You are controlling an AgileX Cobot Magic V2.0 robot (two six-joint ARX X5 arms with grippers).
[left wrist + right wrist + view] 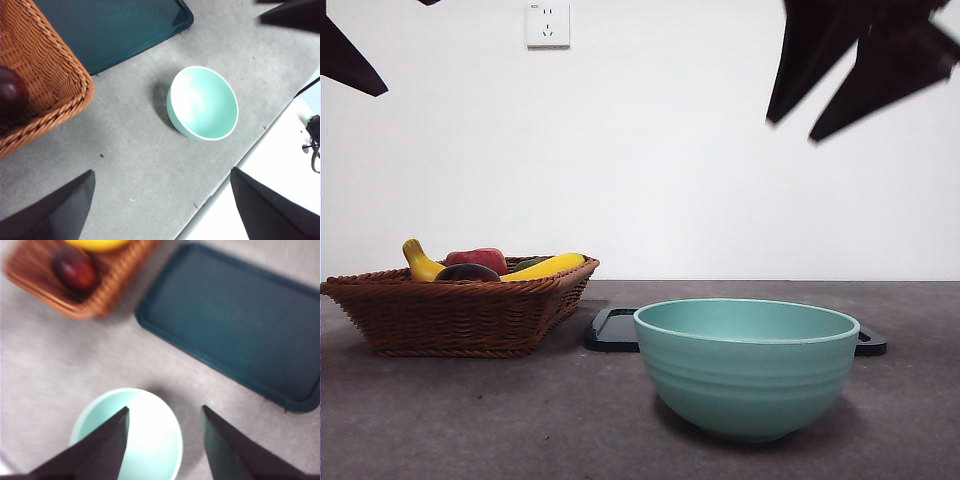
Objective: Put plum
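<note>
Plum: round, glossy, dark maroon, nr black, lying in wicker basket w/ other fruit. Left gripper wide open, right gripper part open, both holding nothing.

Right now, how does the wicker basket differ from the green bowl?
The basket is brown woven wicker with slanted sides and squarish corners; the bowl is smooth, pale green and round. The basket holds fruit, including the plum and a banana; the bowl is empty. The basket is wider and lower, the bowl taller. Both stand upright on the grey table, beside the dark tray.
</note>
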